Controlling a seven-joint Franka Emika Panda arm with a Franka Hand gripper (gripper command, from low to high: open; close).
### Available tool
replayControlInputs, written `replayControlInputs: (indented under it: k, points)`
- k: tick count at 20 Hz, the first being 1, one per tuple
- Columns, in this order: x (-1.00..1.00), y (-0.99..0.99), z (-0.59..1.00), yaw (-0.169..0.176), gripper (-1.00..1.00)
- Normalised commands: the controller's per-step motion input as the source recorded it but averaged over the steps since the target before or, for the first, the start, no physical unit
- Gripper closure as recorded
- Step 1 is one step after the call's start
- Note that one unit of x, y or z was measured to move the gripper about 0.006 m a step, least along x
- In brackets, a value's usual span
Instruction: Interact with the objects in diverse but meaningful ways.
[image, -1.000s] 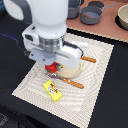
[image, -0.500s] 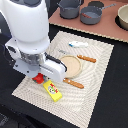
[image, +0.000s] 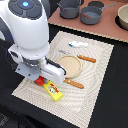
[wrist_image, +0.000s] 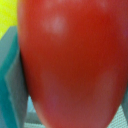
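The red tomato (wrist_image: 70, 65) fills the wrist view, pressed against a teal finger (wrist_image: 11, 80) at its side. In the exterior view my gripper (image: 41, 78) is low over the near-left part of the striped mat (image: 95, 85), shut on the tomato (image: 38, 81), of which only a red patch shows under the hand. The yellow block with red marks (image: 52, 90) lies right beside it on the mat. Two dark grey pots (image: 70, 9) (image: 91, 15) stand at the back. A brown-handled utensil (image: 74, 83) lies near the block, and another (image: 86, 58) lies past a round tan plate (image: 69, 64).
A pale blue-white item (image: 78, 44) lies on the mat's far side. A light bowl (image: 123, 17) sits at the back on the exterior view's right, on a brown board (image: 107, 30). My white arm (image: 27, 30) covers the exterior view's left.
The arm has carried the tomato from over the plate toward the exterior view's left and nearer the camera, ending beside the yellow block.
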Motion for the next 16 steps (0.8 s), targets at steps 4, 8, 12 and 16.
replayControlInputs:
  k: [4,8,12,16]
  points:
    - [-0.53,-0.38,0.17,-0.036,1.00]
    - [-0.51,-0.32,-0.18,-0.026,1.00]
    - [-0.44,-0.29,-0.39,-0.016,1.00]
    - [-0.39,-0.19,-0.49,-0.012,1.00]
